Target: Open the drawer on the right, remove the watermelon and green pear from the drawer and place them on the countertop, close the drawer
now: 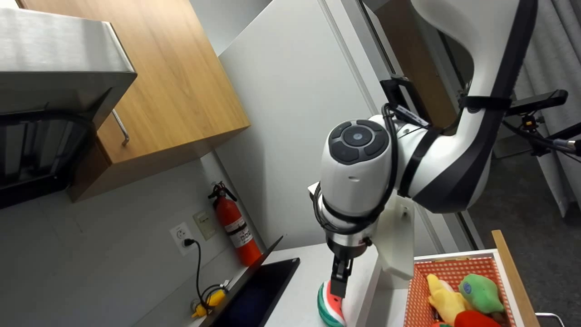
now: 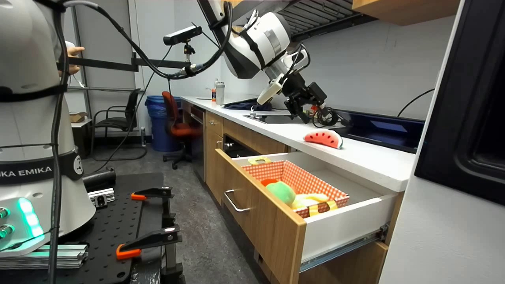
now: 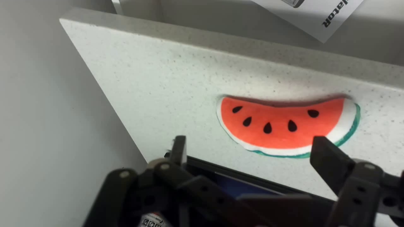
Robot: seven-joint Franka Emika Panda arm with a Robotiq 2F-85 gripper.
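Note:
The watermelon [image 2: 323,138] sits on the white countertop [image 2: 367,161] near its front edge; it also shows in the wrist view [image 3: 281,124]. My gripper [image 2: 314,112] is open and empty, above and apart from the watermelon. In the wrist view the gripper's fingertips [image 3: 249,143] are spread wide, the right one overlapping the rind. In an exterior view the gripper [image 1: 339,288] partly covers the watermelon [image 1: 327,304]. The drawer [image 2: 260,205] is pulled out. The green pear [image 2: 281,192] lies in it, also visible in an exterior view [image 1: 481,293].
A red-checked basket [image 2: 315,177] in the drawer holds the pear, a yellow fruit [image 2: 305,200] and a red fruit [image 1: 474,319]. A dark open panel [image 2: 390,130] stands along the countertop's back. A wall cabinet [image 1: 154,81] and a fire extinguisher [image 1: 237,227] are behind.

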